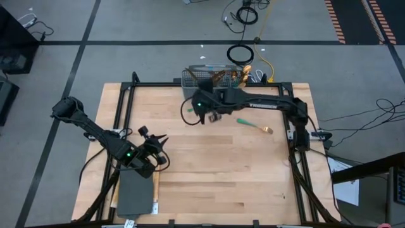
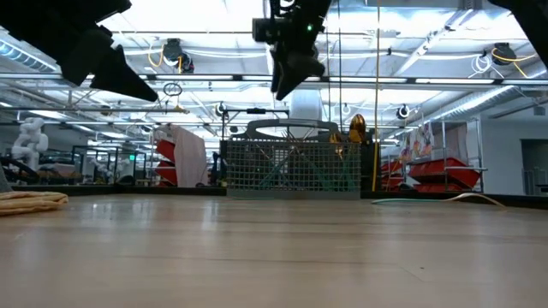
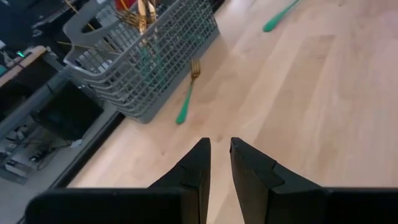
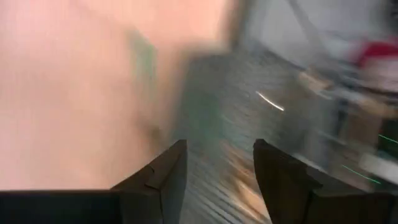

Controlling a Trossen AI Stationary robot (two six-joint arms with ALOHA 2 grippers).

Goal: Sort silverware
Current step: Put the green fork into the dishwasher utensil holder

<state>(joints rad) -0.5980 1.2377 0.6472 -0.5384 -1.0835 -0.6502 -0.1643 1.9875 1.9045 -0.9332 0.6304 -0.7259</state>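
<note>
Left side first: the left gripper (image 1: 163,140) sits left of the table's (image 1: 209,183) middle, about halfway back, well above the wood, pointing toward the middle. From its own wrist camera the two fingers (image 3: 193,171) stand a narrow gap apart with nothing between them, so part open and empty. Partly under that arm, at the front edge, lies a dark flat pad (image 1: 134,193).

Moving toward the middle, a fork (image 3: 186,96) with a gold head and green handle lies flat on the wood just beside the caddy's (image 3: 149,68) wall, tines toward the mesh. From overhead only its green handle shows, poking out next to the right arm's wrist.

The grey mesh caddy (image 1: 205,76) stands at the back edge, about centre. Several gold-headed pieces (image 1: 243,73) stick up out of its right end, and the left wrist view shows gold forks (image 3: 140,15) upright in one compartment, though I can't say which one exactly.

The right gripper (image 2: 291,73) hangs in the air in front of the caddy, well above the table in the low view. Its wrist picture is badly smeared, but the fingers (image 4: 165,174) are clearly part open with nothing gripped between them.

Further right, a spoon (image 1: 253,125) lies alone on the wood, green handle pointing toward the middle, gold bowl toward the right edge, well apart from the caddy.
</note>
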